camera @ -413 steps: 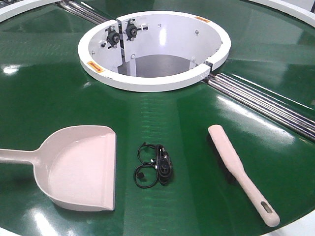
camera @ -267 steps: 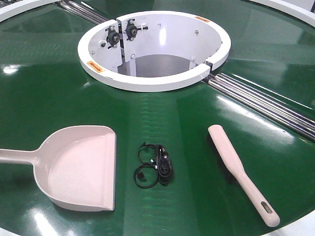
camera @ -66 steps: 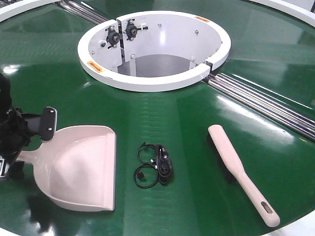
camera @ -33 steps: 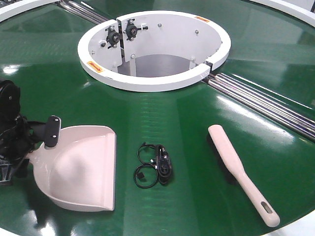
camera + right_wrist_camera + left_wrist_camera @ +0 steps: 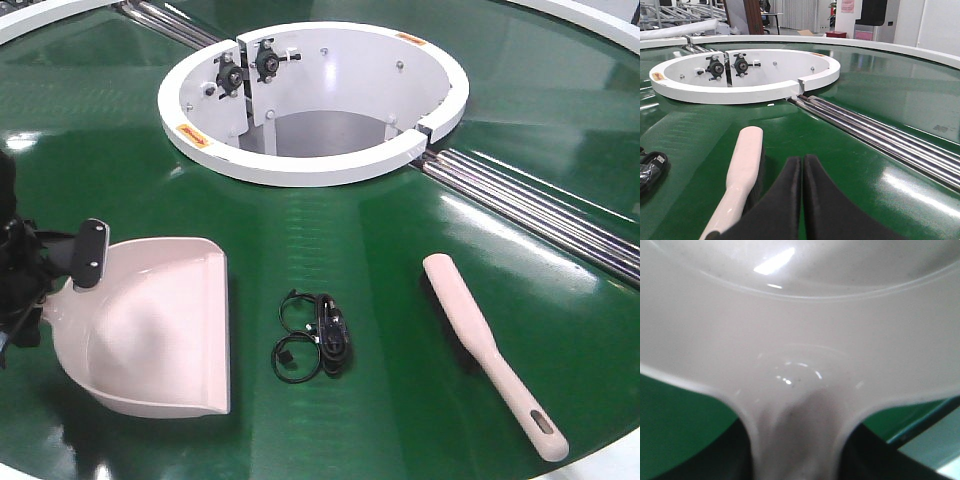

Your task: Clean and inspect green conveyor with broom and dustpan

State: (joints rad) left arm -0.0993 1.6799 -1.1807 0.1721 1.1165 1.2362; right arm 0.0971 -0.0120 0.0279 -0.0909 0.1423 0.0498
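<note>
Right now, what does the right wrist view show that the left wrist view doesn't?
Only right wrist: the broom lying on the belt just left of the shut right claw, the white rim, the steel rollers, and a black cable at the left edge. Only left wrist: the dustpan up close, filling most of the frame, its handle neck running to the bottom edge. Both: the green conveyor surface.

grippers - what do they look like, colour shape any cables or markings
The left gripper is black, with a flat rectangular finger that has two small pale dots on it. Thin black cables or rods run behind it. The right gripper shows two smooth matte black fingers tapering to rounded tips. No labels are visible on either.
</note>
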